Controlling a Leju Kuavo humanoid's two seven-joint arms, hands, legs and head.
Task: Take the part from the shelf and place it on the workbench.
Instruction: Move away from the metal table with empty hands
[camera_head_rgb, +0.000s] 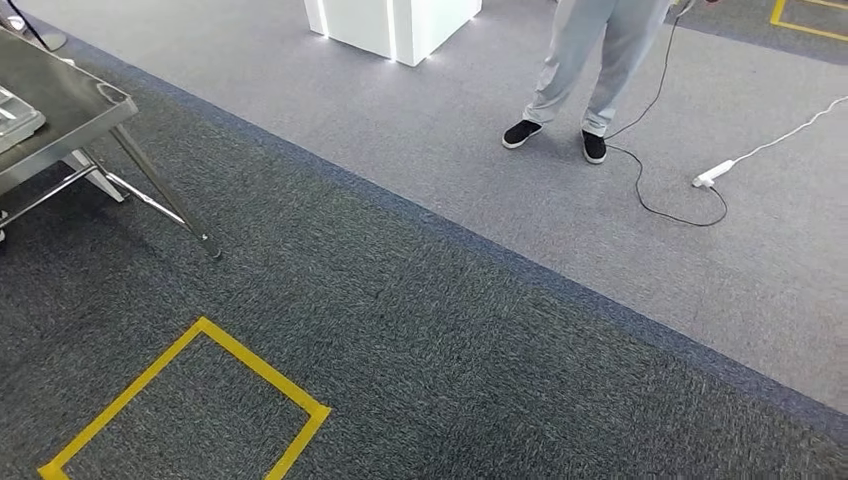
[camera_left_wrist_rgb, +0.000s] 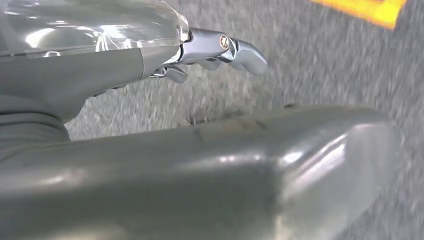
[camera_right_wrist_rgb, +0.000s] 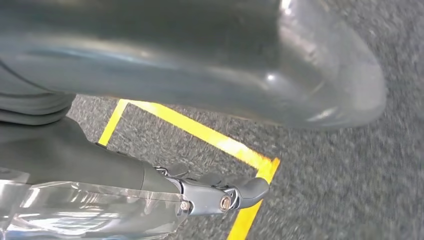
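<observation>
Two hands, each hanging over carpet: left hand (camera_left_wrist_rgb: 210, 165) with thick thumb stretched out and fingers (camera_left_wrist_rgb: 220, 47) straight and well apart from it, holding nothing; right hand (camera_right_wrist_rgb: 200, 60) likewise spread, fingers (camera_right_wrist_rgb: 235, 195) extended, nothing between them and the thumb. Cannot tell where the part lies. One steel table (camera_head_rgb: 70, 100) at the far left of the head view, on thin slanted legs, bearing one pale tray-like thing (camera_head_rgb: 15, 115) cut off by the picture's edge; cannot tell what that is. Two yellow tape squares on the floor: one (camera_head_rgb: 265, 364) close below in the head view, a corner of another (camera_head_rgb: 810, 31) far off at the upper right. One person (camera_head_rgb: 590, 50) seen from the legs down, in pale grey trousers and two black shoes (camera_head_rgb: 521, 133). One white lit pedestal (camera_head_rgb: 400, 25) near that person. One black cable (camera_head_rgb: 660, 205) curling over the floor, and one white power strip (camera_head_rgb: 714, 175) on a white cord. Underfoot, dark speckled carpet (camera_head_rgb: 450, 330), then a bluish border strip (camera_head_rgb: 480, 245) running diagonally, then lighter grey carpet (camera_head_rgb: 400, 120) beyond
</observation>
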